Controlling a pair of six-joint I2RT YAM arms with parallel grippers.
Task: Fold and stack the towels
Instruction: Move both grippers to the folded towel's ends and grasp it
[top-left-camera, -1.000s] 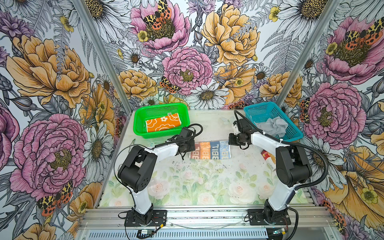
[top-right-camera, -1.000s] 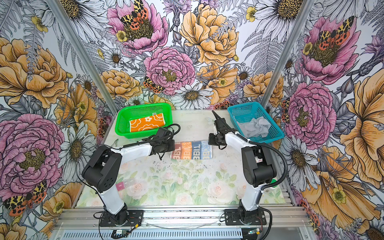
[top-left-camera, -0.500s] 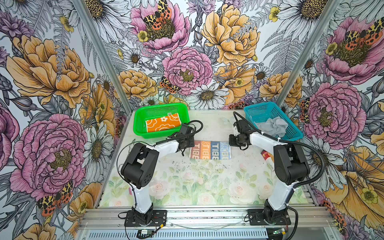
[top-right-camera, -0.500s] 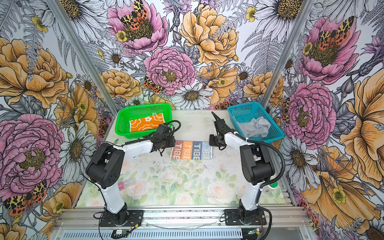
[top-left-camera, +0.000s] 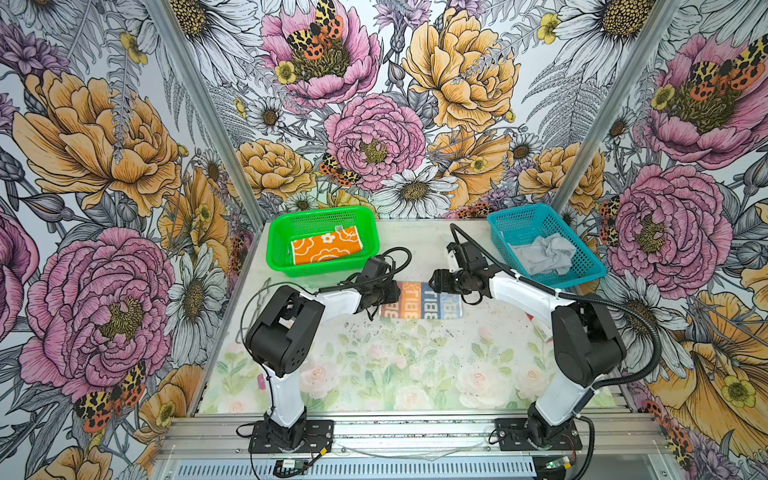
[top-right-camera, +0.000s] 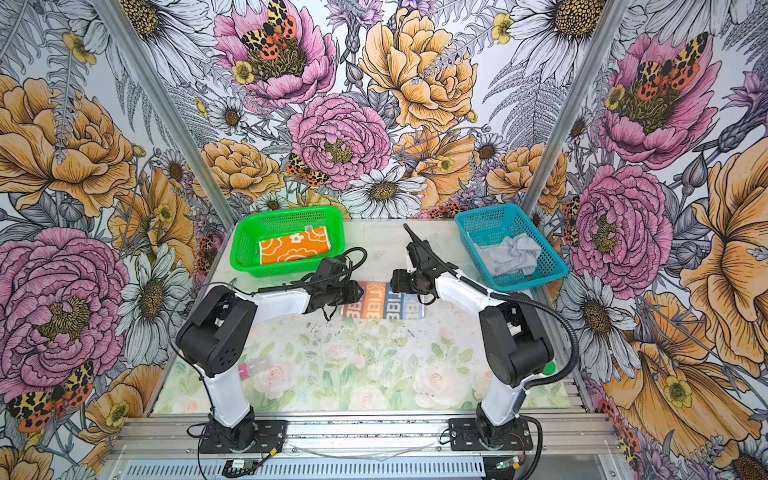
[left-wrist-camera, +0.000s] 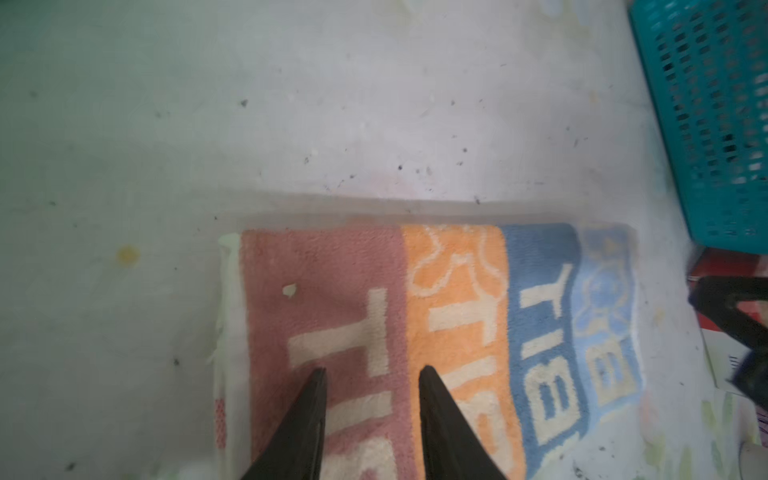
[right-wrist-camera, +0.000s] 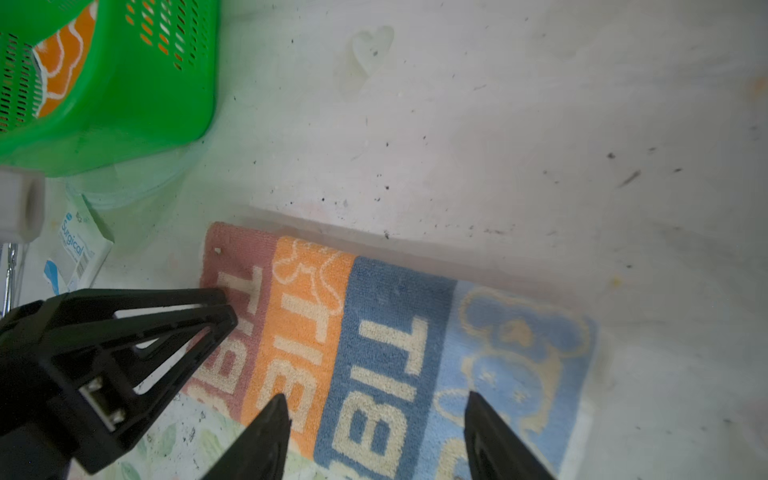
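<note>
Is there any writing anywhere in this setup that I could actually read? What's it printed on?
"TIB": big white letters, repeated on the red, orange and blue panels of the lettered towel; further letters unclear.
"Surgical": on the small white-blue sachet; its finer print is too small to read.
Print on the red-white carton: too blurred to read.

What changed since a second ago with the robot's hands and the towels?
The left gripper and the right gripper were shut at the ends of the lettered towel; now both stand open over it, so it was let go. It lies folded where it was. The orange towel stayed in the green basket, the grey towel in the blue basket.
</note>
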